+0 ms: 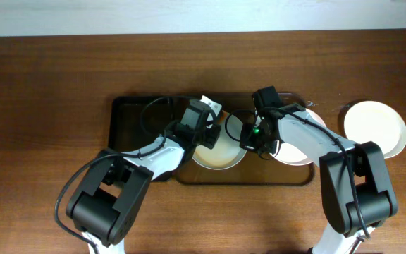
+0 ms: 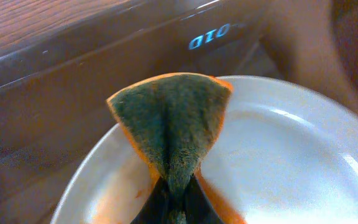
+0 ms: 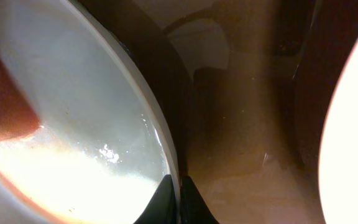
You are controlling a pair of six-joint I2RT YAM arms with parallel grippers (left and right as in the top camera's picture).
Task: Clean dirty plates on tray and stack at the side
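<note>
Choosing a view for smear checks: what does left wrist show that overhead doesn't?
Left wrist only: the sponge's green face, pinched in the left jaws, and orange smears on the middle plate beneath it. Overhead only: the black tray and a lone plate outside the brown tray, to its right. Both: the middle plate, the brown tray and the sponge's orange edge.
</note>
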